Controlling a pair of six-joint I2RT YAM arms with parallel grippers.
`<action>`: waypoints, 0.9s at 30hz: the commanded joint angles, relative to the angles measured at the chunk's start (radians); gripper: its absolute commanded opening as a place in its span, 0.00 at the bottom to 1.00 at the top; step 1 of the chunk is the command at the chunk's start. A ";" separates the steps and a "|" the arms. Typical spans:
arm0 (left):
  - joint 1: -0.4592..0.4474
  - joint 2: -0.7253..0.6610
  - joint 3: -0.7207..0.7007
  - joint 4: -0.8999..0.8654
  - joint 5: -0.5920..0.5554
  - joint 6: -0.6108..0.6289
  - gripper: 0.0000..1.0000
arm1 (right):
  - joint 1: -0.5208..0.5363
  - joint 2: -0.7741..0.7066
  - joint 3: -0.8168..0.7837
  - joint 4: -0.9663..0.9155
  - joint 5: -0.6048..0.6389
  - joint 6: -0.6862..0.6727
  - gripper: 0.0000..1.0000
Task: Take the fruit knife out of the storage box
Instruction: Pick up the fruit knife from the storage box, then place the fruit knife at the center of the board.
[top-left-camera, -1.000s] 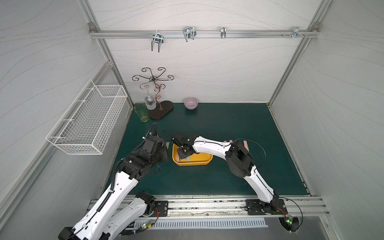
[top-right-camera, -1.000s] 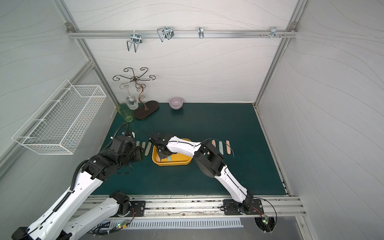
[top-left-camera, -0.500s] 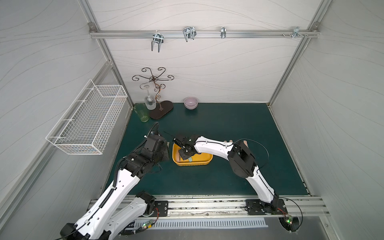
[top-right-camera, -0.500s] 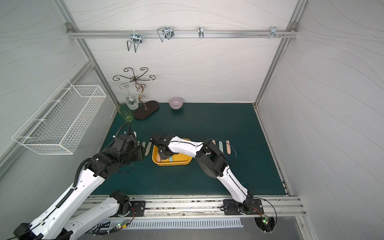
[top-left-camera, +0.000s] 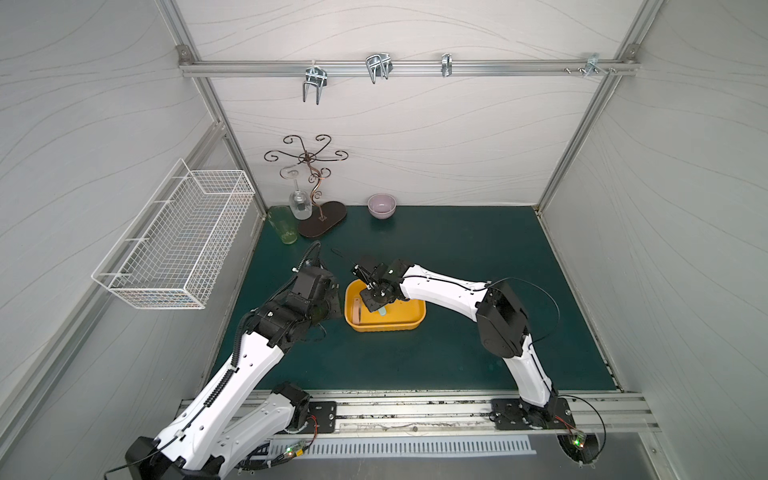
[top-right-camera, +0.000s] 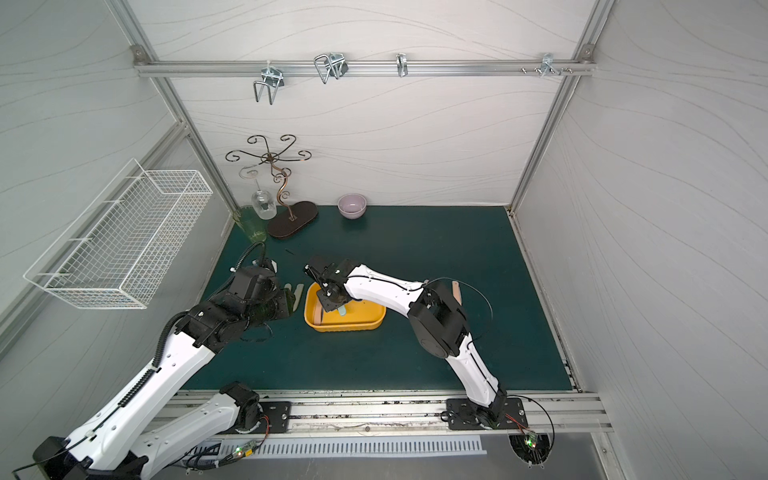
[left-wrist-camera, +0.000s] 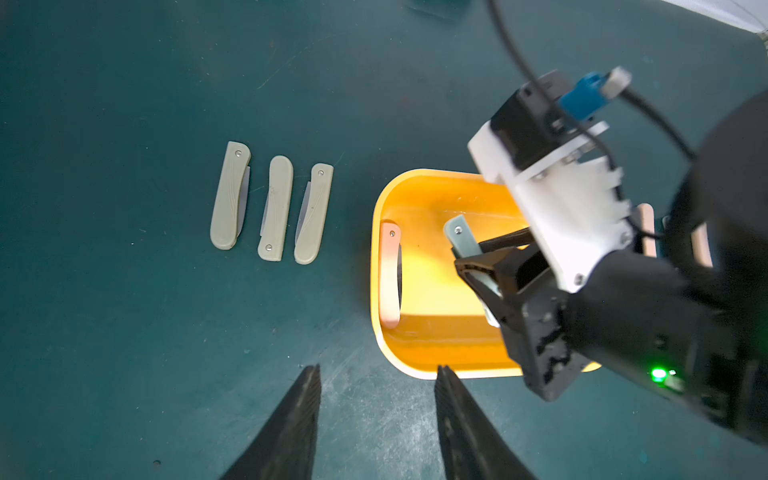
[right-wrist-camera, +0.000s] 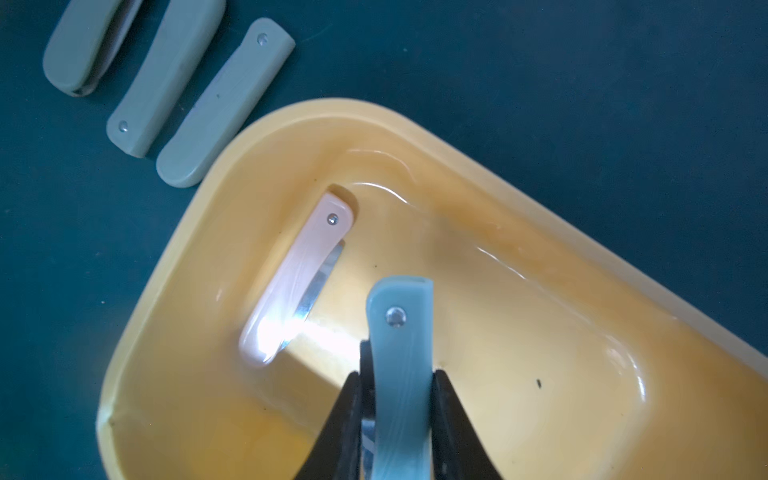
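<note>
Top views look down from high; wrist views closely share storage box (right-wrist-camera: 519, 332)

My view: wire basket (top-left-camera: 174, 245) on side wall; scroll stand (top-left-camera: 328, 216), hanging wineglass (top-left-camera: 300, 205), green tumbler (top-left-camera: 283, 226), lilac bowl (top-left-camera: 381, 205) along worktop (top-left-camera: 457, 249) back edge.

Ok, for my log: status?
Right gripper shut on light-blue folding fruit knife, in yellow plastic storage box. Left gripper open, empty. Pink knife lies clear.

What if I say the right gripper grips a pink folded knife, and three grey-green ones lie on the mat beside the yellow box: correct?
Not quite: the right gripper grips the light blue knife; the pink knife lies loose inside the yellow box, as the right wrist view shows. The three grey-green knives do lie on the mat beside it.
</note>
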 joint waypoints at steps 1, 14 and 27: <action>0.006 0.008 0.051 0.033 0.000 -0.008 0.48 | -0.030 -0.079 -0.001 -0.049 -0.013 -0.021 0.01; 0.002 0.078 0.104 0.053 0.026 0.017 0.48 | -0.254 -0.313 -0.192 -0.134 -0.029 -0.047 0.01; -0.001 0.126 0.117 0.091 0.067 0.036 0.48 | -0.589 -0.369 -0.436 -0.069 0.036 -0.158 0.01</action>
